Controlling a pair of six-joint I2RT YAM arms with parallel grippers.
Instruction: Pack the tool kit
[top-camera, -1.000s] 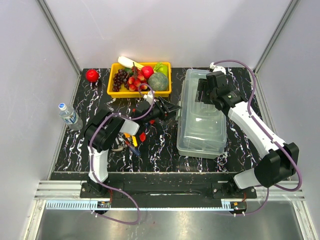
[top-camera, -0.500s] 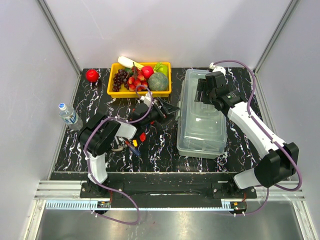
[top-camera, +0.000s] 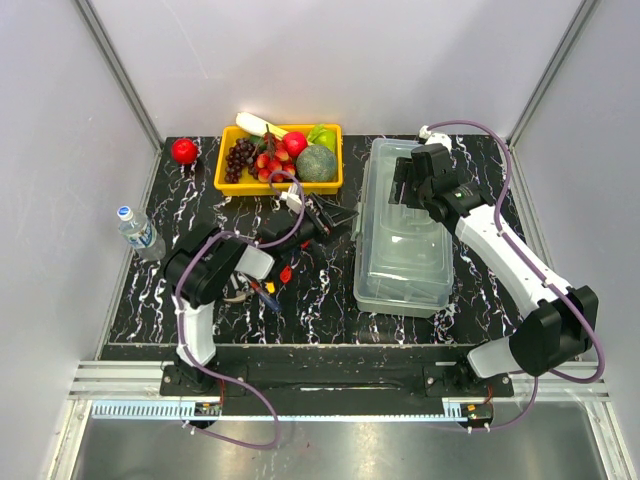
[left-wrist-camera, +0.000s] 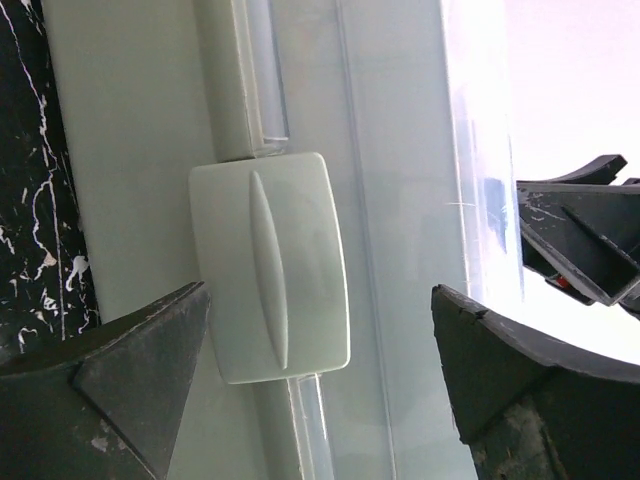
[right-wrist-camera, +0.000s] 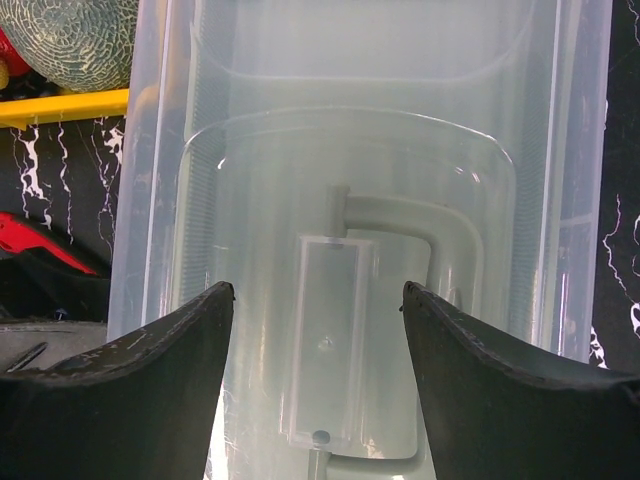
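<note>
The tool kit's translucent grey-green toolbox (top-camera: 405, 240) lies on the right of the table with its clear lid down. My left gripper (top-camera: 342, 215) stands open at the box's left side. In the left wrist view a white latch (left-wrist-camera: 270, 265) on the toolbox wall (left-wrist-camera: 400, 200) sits just ahead of the open left gripper (left-wrist-camera: 320, 370), nothing between the fingers. My right gripper (top-camera: 407, 186) hovers open over the far end of the lid; below the right gripper (right-wrist-camera: 315, 292) the handle (right-wrist-camera: 335, 340) shows. Small red, yellow and orange hand tools (top-camera: 272, 282) lie by the left arm.
A yellow tray (top-camera: 225, 180) with fruit stands at the back, a red apple (top-camera: 184, 150) to its left. A water bottle (top-camera: 135, 230) stands at the left edge. White walls close in on three sides. A red tool (right-wrist-camera: 35, 240) lies left of the box.
My left gripper's jaws have opened wider and it has drawn back slightly from the toolbox's side. The right arm has stayed where it was.
</note>
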